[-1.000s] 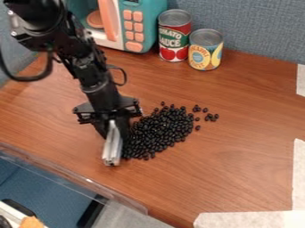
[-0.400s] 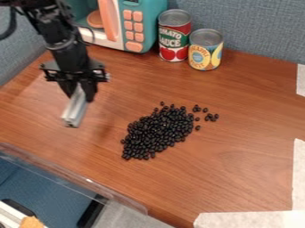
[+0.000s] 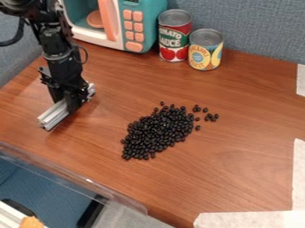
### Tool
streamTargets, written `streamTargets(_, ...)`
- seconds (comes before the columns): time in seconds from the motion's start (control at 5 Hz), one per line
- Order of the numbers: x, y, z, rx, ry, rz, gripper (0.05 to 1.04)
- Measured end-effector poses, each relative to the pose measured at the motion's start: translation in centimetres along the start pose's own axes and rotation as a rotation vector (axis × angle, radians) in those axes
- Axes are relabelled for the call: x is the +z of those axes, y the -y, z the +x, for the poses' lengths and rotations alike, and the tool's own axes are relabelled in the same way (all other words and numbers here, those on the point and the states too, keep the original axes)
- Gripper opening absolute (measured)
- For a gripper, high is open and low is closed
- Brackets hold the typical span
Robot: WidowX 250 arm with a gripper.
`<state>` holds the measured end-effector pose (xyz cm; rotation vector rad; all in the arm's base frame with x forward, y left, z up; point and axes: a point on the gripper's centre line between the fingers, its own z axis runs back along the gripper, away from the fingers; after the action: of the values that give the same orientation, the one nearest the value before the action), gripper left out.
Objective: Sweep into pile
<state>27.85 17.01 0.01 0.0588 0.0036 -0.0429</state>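
Tool (image 3: pixel 70 106) gripping bar (image 3: pixel 53 116); beans (image 3: pixel 156 131) (loose, blk) apart, R in view.

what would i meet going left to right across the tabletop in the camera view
silvery bar held in the gripper → pile of black beans → upper whitish strip at the right edge

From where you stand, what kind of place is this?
Probably a pretend kitchen set up on a work table: there's a toy microwave with big orange buttons, two food cans beside it, and a robot gripper near a pile of black beans.
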Motion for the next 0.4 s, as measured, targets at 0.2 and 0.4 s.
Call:
streamTargets(0.2, -0.26, -0.47, -0.15, -0.032, -0.016, 0.026, 0.428)
streamTargets(0.4, -0.01, -0.43, -0.41, -0.033, -0.039, 0.018, 0.736)
